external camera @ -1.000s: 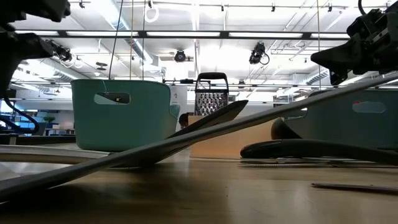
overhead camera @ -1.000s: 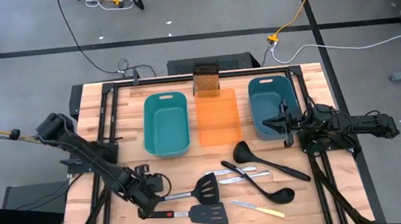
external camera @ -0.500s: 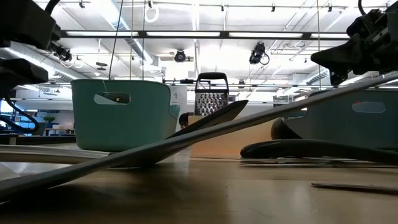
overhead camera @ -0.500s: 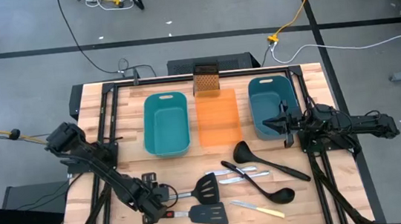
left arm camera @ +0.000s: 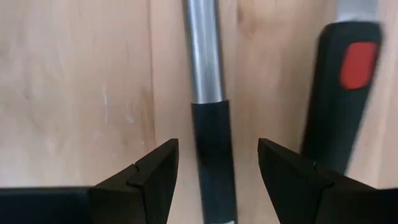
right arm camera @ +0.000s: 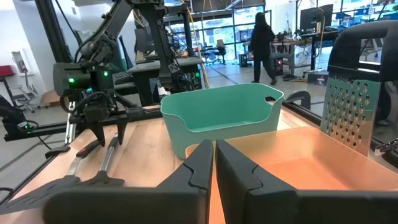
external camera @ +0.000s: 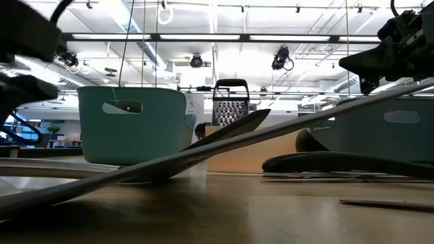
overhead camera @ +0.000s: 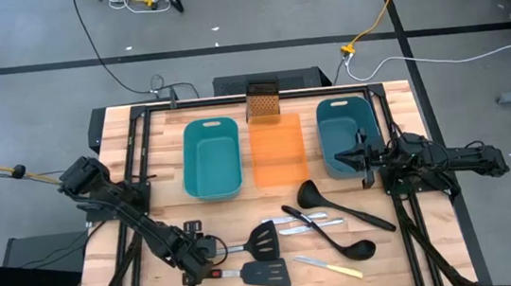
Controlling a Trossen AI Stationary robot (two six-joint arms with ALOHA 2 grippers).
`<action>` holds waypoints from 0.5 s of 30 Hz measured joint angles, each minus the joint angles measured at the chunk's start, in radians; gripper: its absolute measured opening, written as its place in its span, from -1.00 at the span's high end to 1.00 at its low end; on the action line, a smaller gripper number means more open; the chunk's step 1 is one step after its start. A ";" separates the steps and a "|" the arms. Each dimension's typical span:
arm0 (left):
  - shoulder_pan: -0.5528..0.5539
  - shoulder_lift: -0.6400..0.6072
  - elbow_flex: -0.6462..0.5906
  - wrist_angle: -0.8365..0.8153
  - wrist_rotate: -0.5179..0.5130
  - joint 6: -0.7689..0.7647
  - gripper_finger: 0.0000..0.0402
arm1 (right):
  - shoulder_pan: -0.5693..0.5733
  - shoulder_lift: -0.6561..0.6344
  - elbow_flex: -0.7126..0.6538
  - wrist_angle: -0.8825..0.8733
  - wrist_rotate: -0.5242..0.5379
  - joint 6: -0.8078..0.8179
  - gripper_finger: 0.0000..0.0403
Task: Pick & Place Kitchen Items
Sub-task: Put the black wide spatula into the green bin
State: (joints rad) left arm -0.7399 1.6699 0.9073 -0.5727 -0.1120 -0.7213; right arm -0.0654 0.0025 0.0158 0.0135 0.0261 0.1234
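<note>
In the lower left of the high view, the left pincer [overhead camera: 194, 256] hangs partly open over the handle end of a black slotted spatula [overhead camera: 258, 244], its fingers [left arm camera: 146, 177] straddling the black-and-silver handle without touching it (as the left wrist view shows). Just below it lies the second spatula [overhead camera: 262, 275], red-marked on its handle. Two ladles [overhead camera: 339, 212] and two silver knives [overhead camera: 302, 222] lie lower centre on the tabletop [overhead camera: 163, 172], a yellow-handled knife [overhead camera: 330, 267] beneath them. The right pincer [overhead camera: 345, 157] waits pinched narrow and empty over the right teal tub [overhead camera: 340, 115], centre right.
</note>
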 joint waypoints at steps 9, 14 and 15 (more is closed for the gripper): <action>0.010 -0.004 -0.057 0.031 -0.006 0.013 -0.11 | 0.000 0.000 0.000 0.000 0.000 0.003 0.86; 0.010 -0.004 -0.060 0.046 -0.010 0.052 0.09 | 0.000 0.000 0.000 0.000 0.002 0.003 0.86; 0.010 -0.004 -0.060 0.045 -0.014 0.060 0.16 | 0.000 0.000 0.000 0.000 0.002 0.003 0.86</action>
State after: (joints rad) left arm -0.7295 1.6663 0.8471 -0.5274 -0.1256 -0.6610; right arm -0.0658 0.0025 0.0157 0.0132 0.0277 0.1261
